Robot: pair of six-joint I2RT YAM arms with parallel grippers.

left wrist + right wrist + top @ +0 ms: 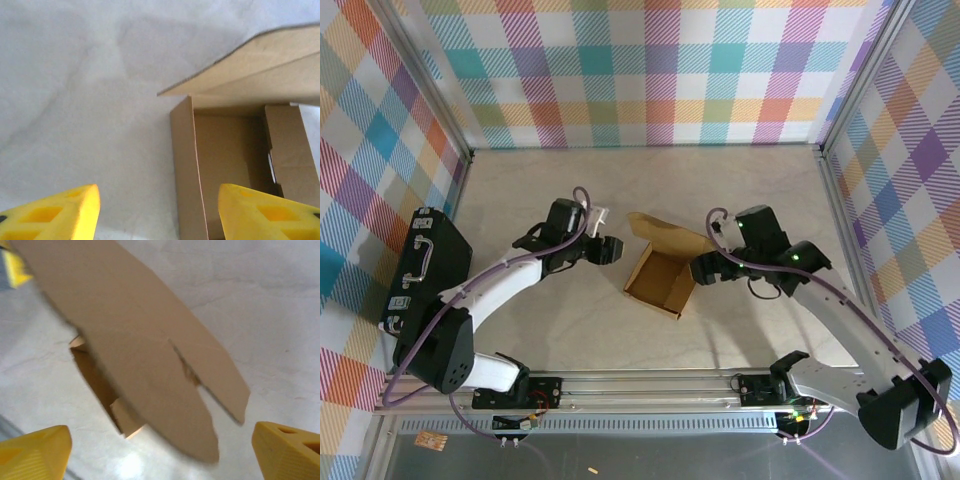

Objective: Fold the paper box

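Now, hands [610,250] [698,268] agape beside paper box [658,282]

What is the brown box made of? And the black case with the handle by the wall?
The brown open-topped paper box looks like thin kraft cardboard. It is plain and matte, with crisp fold lines and thin cut edges. The black rectangular case with a handle looks like hard plastic with a dull finish and small pale fittings, but it is too far away to be sure.
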